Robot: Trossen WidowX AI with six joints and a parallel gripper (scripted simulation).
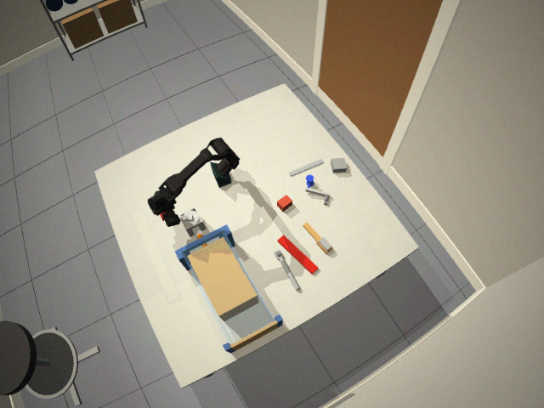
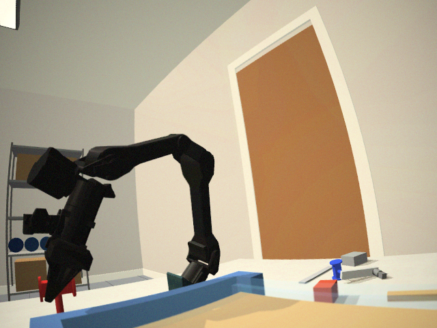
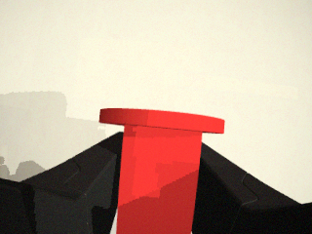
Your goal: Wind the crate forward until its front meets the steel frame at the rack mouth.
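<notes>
My gripper (image 1: 165,218) (image 2: 54,288) (image 3: 156,146) is shut on a red flanged handle (image 2: 69,286) (image 3: 162,120). The handle's red stem runs downward; its lower end is hidden, so I cannot tell how it meets the winch. The pale grey winch (image 1: 194,217) stands just beside the gripper, outside the rack mouth. A short orange strap (image 1: 199,235) shows between winch and rack. The tan-topped crate (image 1: 223,279) (image 2: 282,312) looks flat inside the clear-panelled cubby, near the blue mouth frame (image 1: 179,252) (image 2: 148,300). Whether they touch is unclear.
To the right lie a red bar (image 1: 297,254), a grey ring-headed tool (image 1: 288,271), a wooden-handled tool (image 1: 313,230), a red block (image 1: 284,202) (image 2: 325,291), a grey cranked tool (image 1: 317,194) and a blue spool (image 1: 309,178). A tan rail (image 1: 254,336) crosses the cubby's far end.
</notes>
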